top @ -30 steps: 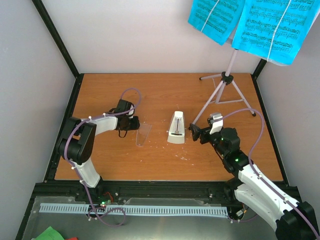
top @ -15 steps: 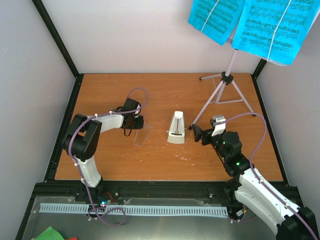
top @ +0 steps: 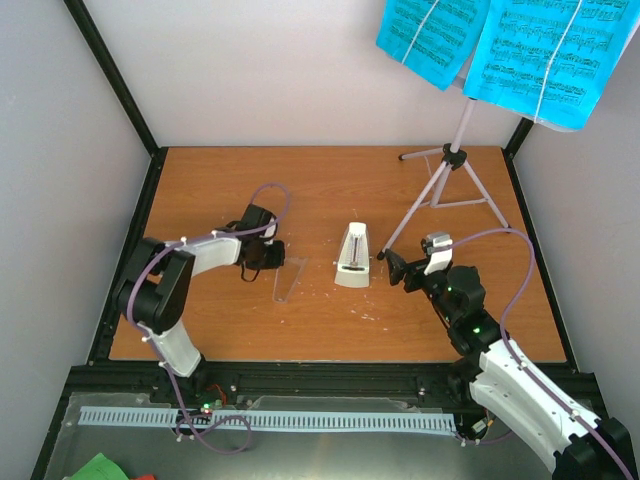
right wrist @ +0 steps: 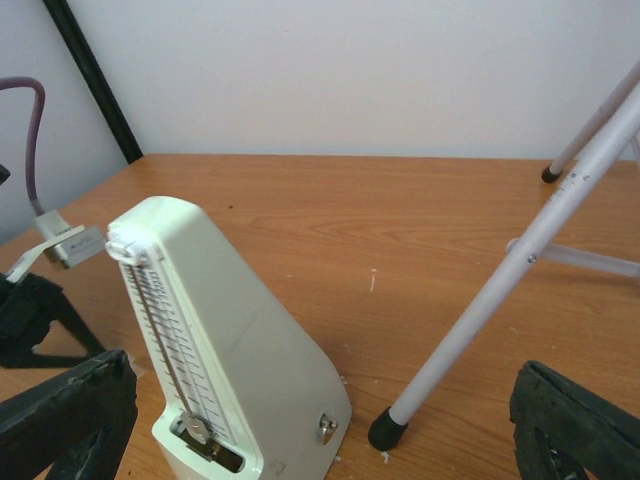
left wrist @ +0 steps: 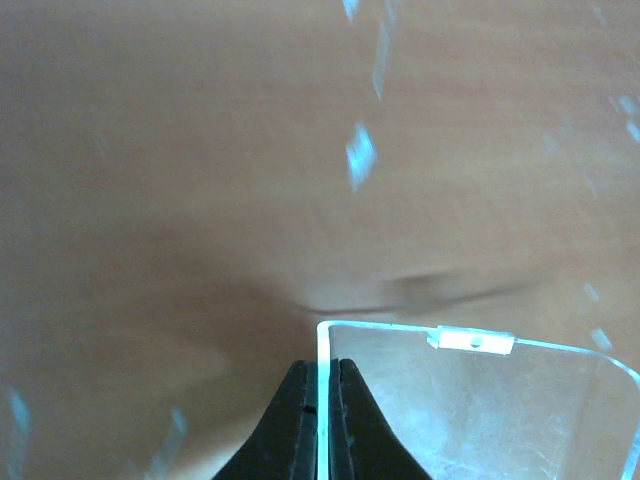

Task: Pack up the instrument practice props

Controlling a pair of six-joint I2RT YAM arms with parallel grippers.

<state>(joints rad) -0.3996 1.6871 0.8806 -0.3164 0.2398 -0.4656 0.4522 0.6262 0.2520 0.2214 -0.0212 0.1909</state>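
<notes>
Clear tapered cover near smooth white pyramid-shaped metronome

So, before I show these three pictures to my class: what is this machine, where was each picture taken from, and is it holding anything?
The machine is two robot arms bolted at the near edge of a wooden table. Each arm ends in a two-finger gripper. The wide picture comes from a fixed camera above and behind the arms. The other two come from small cameras on the wrists, looking out past each arm's own fingers. On the table stand a white metronome and a lilac music stand carrying cyan sheet music. The left gripper is shut on the edge of the metronome's clear cover, left of the metronome. The right gripper is wide open and empty, facing the metronome.
</notes>
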